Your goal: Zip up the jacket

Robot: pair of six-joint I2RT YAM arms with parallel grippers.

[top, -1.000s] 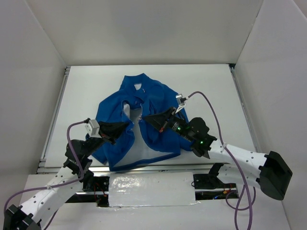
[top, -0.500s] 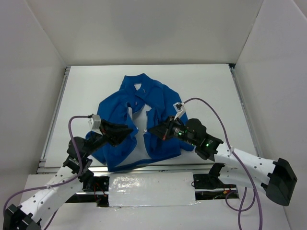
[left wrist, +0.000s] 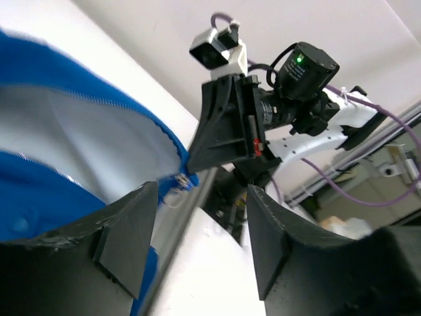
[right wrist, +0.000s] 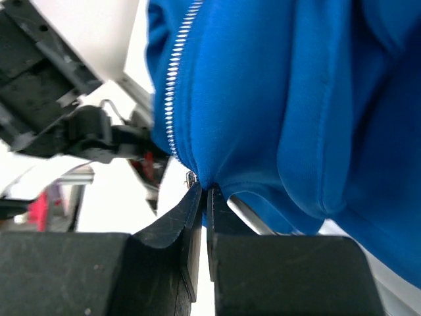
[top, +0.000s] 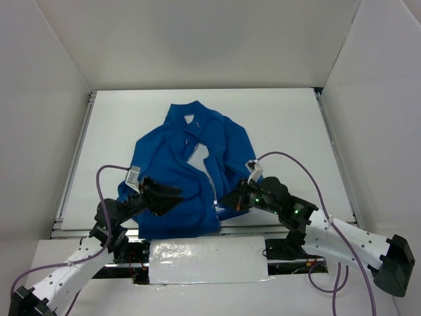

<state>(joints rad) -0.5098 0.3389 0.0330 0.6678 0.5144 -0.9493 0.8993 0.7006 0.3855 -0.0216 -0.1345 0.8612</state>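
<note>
White walls, white table point(top: 283, 118) | jacket point(top: 177, 164): blue, at near edge, centre | change: front panels drawn together, white lining now mostly covered | my left tool point(top: 175, 195): just spread apart, holds nothing | my right tool point(top: 228, 200): pinched tight on hem at zipper point(top: 212, 181) foot | zipping not begun.

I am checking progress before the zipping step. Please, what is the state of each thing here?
Royal-blue fabric jacket: lying spread out, front unzipped, white lining showing.
Light-coloured zipper: open, sides apart.
Left gripper: open, holding nothing.
Right gripper: shut on the jacket's bottom hem.
</note>
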